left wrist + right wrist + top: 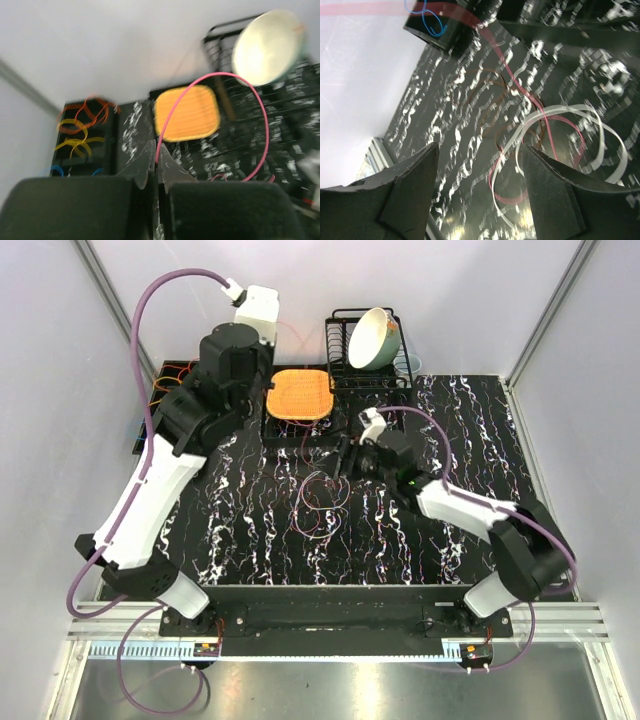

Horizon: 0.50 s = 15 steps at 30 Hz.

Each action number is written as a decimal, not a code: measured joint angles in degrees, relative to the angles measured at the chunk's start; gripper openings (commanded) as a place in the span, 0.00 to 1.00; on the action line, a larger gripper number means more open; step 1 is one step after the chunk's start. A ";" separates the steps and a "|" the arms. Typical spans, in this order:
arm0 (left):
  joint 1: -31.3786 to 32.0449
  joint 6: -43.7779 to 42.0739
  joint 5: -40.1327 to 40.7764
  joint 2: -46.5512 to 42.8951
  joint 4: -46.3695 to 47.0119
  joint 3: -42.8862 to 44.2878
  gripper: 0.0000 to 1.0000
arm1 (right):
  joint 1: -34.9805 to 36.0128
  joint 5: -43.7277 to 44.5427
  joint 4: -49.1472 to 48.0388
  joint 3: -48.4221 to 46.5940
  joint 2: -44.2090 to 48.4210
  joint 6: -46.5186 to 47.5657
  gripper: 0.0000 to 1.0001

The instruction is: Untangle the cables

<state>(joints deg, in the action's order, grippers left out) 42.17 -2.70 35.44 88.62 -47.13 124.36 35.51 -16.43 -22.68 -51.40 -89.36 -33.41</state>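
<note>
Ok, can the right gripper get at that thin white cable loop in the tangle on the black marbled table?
Probably yes: the right gripper hangs open facing the thin white cable loop, with nothing between them, though a pink cable crosses that loop and might come along.

We see the counter [250, 540] running from the arm bases to the back wall. At its back right stands the dish rack [340, 352], with the bowl [372, 337] tilted inside it. Just left of the rack, the square pad [299, 393] lies on a low frame [272, 430]. In the back left corner sits the divided tray [143, 430], with sorted loops [80, 120] in its compartments. The tangled cables [322, 502] lie on the middle of the counter, in front of the pad. The right gripper [347, 455] hangs over the back edge of that tangle. The left gripper [156, 152] is raised between tray and pad, and one cable loop [263, 120] arcs from its tip toward the rack.
</note>
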 measured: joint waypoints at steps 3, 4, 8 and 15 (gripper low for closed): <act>-5.66 1.92 -0.92 0.07 -1.20 -3.96 0.00 | 0.04 2.67 3.65 3.72 6.38 0.76 0.74; -6.80 2.34 -0.92 0.07 -1.46 -4.96 0.00 | 0.07 3.72 4.98 5.05 8.79 0.92 0.74; -14.10 3.72 -0.17 0.24 -2.36 -9.92 0.00 | 0.07 6.64 8.46 9.70 16.46 1.07 0.75; -26.95 4.04 5.31 3.19 -2.78 -12.44 0.00 | 0.07 7.39 8.74 16.20 18.08 0.26 0.74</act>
<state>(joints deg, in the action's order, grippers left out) 15.22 1.34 40.75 91.81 -49.91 111.92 35.57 -9.04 -13.93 -35.20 -71.29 -33.15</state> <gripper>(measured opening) 0.005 0.742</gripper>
